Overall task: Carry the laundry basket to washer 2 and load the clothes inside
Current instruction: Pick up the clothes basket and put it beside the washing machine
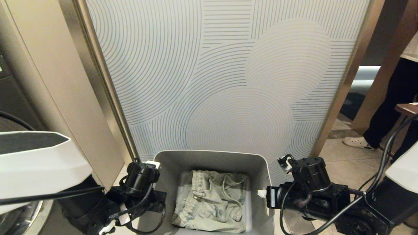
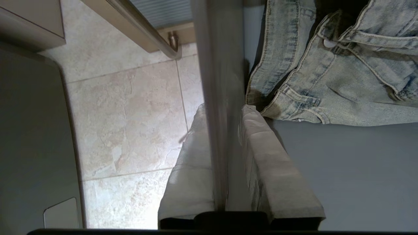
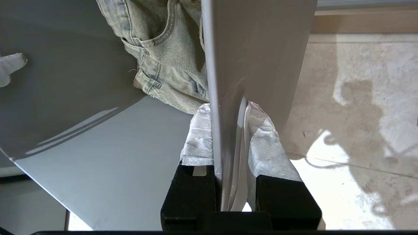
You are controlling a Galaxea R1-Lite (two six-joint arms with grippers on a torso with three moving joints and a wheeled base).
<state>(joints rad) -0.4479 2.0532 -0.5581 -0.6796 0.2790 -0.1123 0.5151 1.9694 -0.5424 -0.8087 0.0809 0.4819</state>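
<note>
Head view: grey plastic rectangular laundry basket (image 1: 212,160) sits low and centred between the 2 arms, in front of a white wall panel with curved line pattern (image 1: 228,81). Pale green-grey washed denim garment (image 1: 210,202) lies crumpled on the basket floor, spread over most of it.

Left gripper (image 2: 225,163) is clamped on the basket's left wall near the rim, 1 padded finger (image 2: 274,176) inside, the other outside, wall sandwiched between. Right gripper (image 3: 228,137) does the same on the right wall, cloth-wrapped fingers (image 3: 264,140) pinching the thin plastic. Both jaws are nearly closed, with only the wall's thickness between the pads. Grip on opposite walls keeps the tub level and balanced for a 2-arm carry, so the denim stays put. In both wrist views beige tiled floor (image 2: 130,124) shows beyond the wall; can't tell whether the basket's base touches the floor or hangs above it.

Dark curved machine front with a chrome rim (image 1: 19,215) shows at the lower left corner of the head view; no label visible, so can't tell if it's washer 2. A person's dark trouser leg and pale shoe (image 1: 359,142) stand at the right, well apart from the basket.

Judgement: carry phase, loading not started, clothes all in the tub. Risk: thin wall flexing or slipping out of a pinch.
</note>
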